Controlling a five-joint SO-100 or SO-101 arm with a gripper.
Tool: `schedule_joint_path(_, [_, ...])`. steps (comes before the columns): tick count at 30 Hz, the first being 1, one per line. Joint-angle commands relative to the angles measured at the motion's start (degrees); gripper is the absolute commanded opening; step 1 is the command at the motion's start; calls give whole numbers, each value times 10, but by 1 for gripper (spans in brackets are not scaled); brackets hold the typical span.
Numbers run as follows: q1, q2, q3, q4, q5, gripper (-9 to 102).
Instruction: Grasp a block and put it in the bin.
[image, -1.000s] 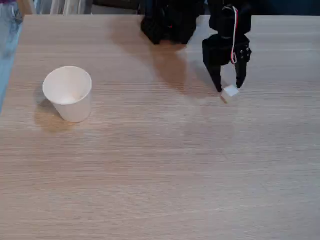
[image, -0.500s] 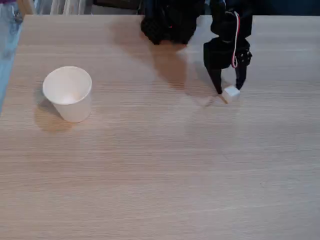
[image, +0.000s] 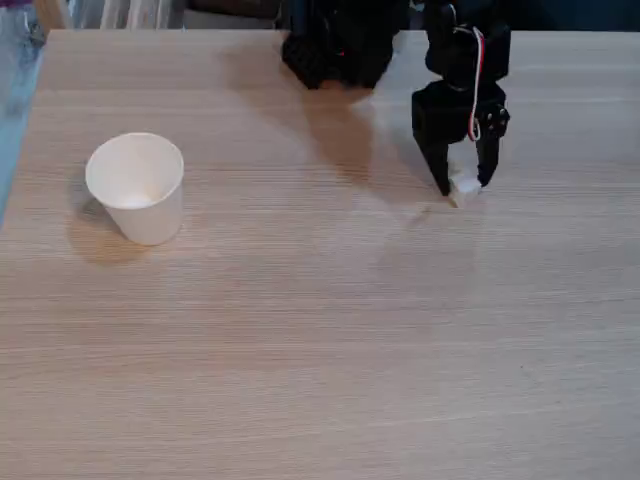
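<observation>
In the fixed view the block (image: 464, 188), a tiny white cube, rests on the wooden table at the upper right. My black gripper (image: 465, 186) points down over it, one finger on each side of the cube. The jaws stand open, close around the block, and the fingers hide part of it. The bin (image: 137, 187), a white paper cup with a wide round rim, stands upright far to the left with nothing visible inside.
The arm's black base (image: 340, 45) sits at the table's back edge, left of the gripper. A red and white cable (image: 474, 85) runs down the wrist. Bare wooden table (image: 320, 330) stretches between the cup and the gripper and across the front.
The gripper has shifted slightly right and come down, so the block now sits between the fingers rather than at their tips. The cup has not moved.
</observation>
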Motion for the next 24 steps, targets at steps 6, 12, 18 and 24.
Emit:
schedule_joint_path(6, [2, -4, -13, -4, -19, 21])
schedule_joint_path(12, [4, -1, -11, -8, -24, 9])
schedule_joint_path(18, [6, 5, -5, -8, -25, 5])
schedule_joint_path(24, [23, 38, 0, 10, -38, 5])
